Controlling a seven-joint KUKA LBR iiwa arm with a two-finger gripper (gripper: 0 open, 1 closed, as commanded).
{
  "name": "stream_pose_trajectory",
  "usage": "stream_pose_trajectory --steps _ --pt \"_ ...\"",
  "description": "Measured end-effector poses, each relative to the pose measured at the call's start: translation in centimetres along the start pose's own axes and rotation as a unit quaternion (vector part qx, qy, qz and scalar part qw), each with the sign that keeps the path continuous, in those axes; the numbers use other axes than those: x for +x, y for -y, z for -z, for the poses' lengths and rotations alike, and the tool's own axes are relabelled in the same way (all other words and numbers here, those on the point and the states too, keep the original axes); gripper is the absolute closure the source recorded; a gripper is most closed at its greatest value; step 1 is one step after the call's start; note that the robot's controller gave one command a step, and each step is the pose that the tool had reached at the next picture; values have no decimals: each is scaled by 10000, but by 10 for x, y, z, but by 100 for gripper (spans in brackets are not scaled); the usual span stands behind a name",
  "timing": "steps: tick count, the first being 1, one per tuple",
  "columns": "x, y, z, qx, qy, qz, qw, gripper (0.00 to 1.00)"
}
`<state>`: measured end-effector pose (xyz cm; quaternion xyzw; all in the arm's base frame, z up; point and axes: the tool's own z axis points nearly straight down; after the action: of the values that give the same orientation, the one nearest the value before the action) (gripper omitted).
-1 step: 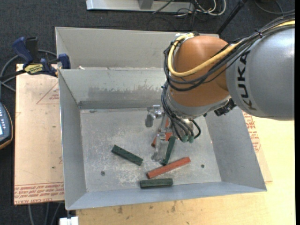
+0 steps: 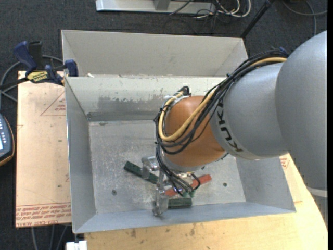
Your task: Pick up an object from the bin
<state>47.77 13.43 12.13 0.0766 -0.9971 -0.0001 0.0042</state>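
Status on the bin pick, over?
Gripper down at bin floor, front centre; grip state unclear. Dark green strip just left of it, red piece right, green piece at front. Nothing confirmed held.

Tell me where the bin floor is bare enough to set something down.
Bare floor lies on the left, between the bin's left wall and the dark green stick, and in a smaller patch between the red piece and the right wall. The front middle is crowded: stick, red piece and a dark green block cluster under the arm.
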Motion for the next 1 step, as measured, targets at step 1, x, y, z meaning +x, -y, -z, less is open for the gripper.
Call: stream_pose_trajectory --steps 1 --pt "-28 78 -51 11 36 882 9961 0"
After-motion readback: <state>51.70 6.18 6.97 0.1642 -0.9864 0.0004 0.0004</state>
